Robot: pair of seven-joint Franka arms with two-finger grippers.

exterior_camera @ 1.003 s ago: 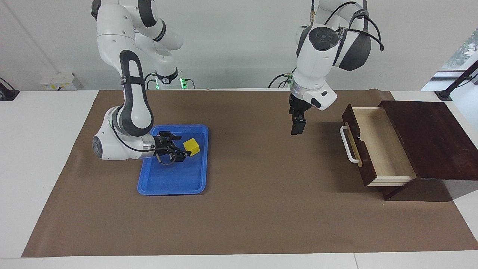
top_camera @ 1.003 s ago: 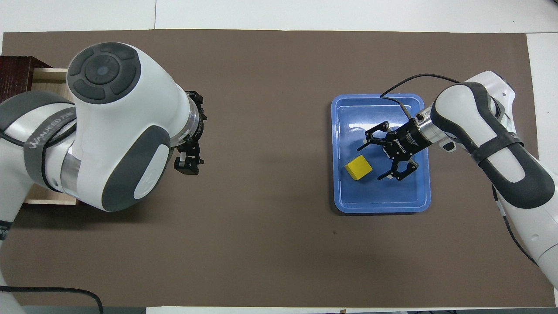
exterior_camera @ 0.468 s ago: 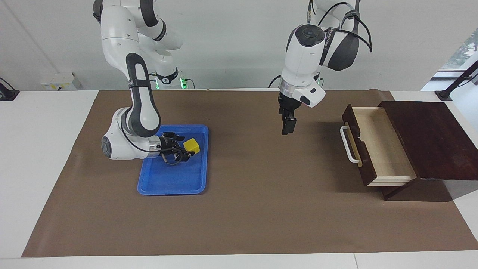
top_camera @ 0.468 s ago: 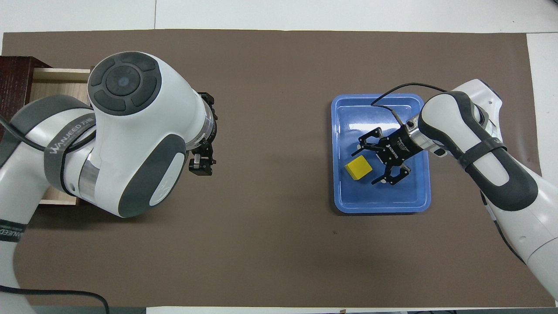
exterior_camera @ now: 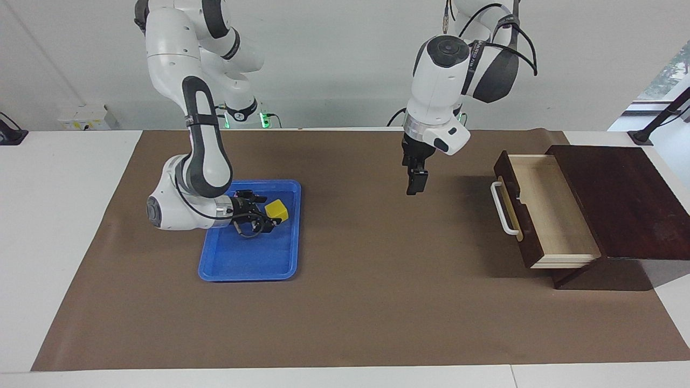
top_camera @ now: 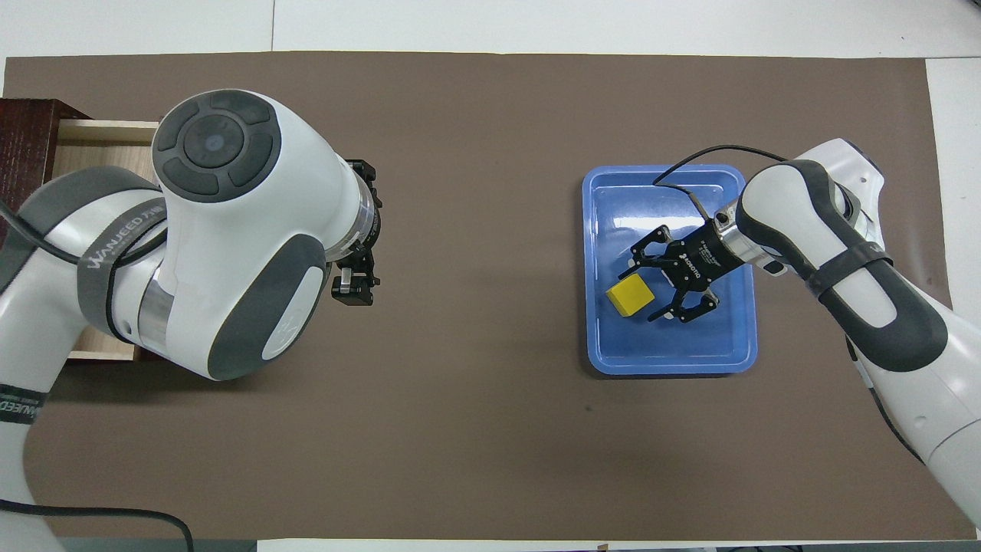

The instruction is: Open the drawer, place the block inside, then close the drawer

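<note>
Block (exterior_camera: 276, 210) sits between right tool's (exterior_camera: 268, 219) parted fingers, mid-tray (exterior_camera: 245, 267); left tool (exterior_camera: 416, 182) released

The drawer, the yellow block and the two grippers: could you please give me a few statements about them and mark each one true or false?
1. The drawer is pulled out of its box. True.
2. The block lies inside the drawer. False: it sits in the blue tray.
3. The right gripper is low in the tray, at the block. True.
4. The left gripper grips the white handle. False: it hangs over bare mat, apart from the drawer.
5. The tray stands at the left arm's end of the table. False: it is at the right arm's end.
</note>
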